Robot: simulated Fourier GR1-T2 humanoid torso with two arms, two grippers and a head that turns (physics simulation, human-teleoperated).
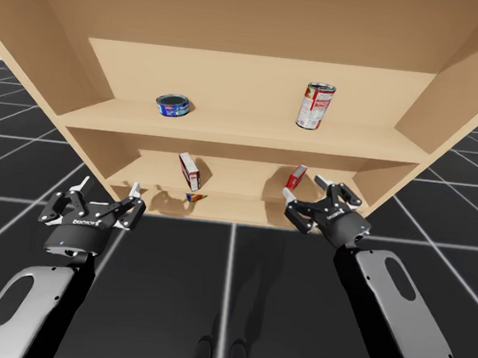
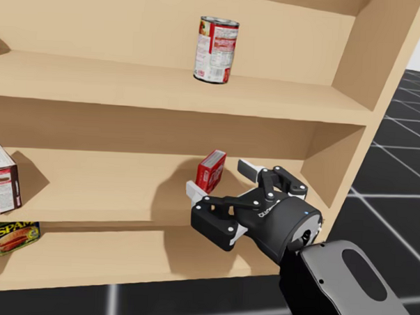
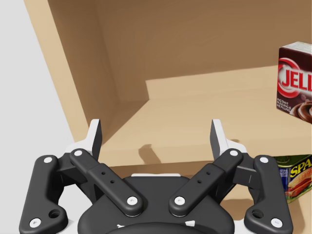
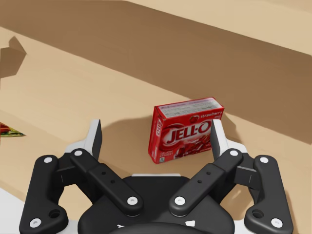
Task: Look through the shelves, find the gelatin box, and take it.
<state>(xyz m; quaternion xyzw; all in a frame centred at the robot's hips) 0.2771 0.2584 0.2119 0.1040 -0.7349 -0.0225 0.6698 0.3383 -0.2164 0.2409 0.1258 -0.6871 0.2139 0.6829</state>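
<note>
The red gelatin box stands upright on the middle shelf, right of centre; it is the small red box in the high view. My right gripper is open just in front of it. In the right wrist view the red box stands ahead of the right gripper, off centre, with one fingertip overlapping its edge and the other well apart. My left gripper hangs open with nothing in it at the shelf's lower left corner; the left wrist view has this gripper facing the shelf's bare left end.
A red-and-white can and a flat blue can stand on the top shelf. A brown-and-white box stands mid-shelf at the left. Below it lies a blue-and-yellow tin. The shelf's right side wall is close to my right gripper.
</note>
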